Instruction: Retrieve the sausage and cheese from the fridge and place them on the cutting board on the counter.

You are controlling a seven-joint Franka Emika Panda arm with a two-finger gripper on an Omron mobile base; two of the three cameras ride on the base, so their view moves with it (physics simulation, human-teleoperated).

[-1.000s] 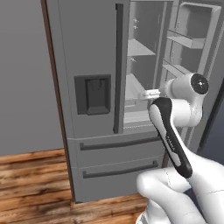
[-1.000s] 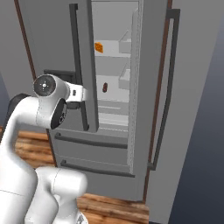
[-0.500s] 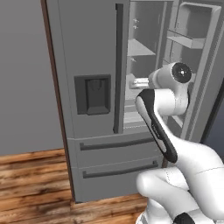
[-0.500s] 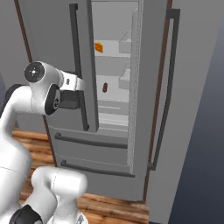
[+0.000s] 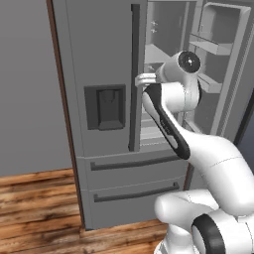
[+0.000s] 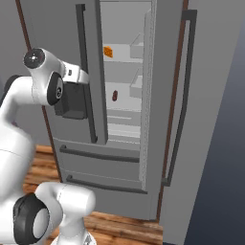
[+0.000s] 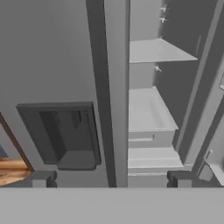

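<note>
Your hand [image 7: 109, 178] is wide open and empty, facing the fridge [image 5: 106, 59] by its open door. Cheese [image 6: 108, 51] sits on an upper shelf, sausage [image 6: 114, 95] one shelf lower.

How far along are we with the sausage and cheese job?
Done: the fridge's right door stands open. In hand: nothing; the gripper is open and empty in front of the closed left door and the open compartment. Left: the cheese sits on an upper shelf and the sausage on the shelf below; both are yet to be moved to the cutting board.
</note>
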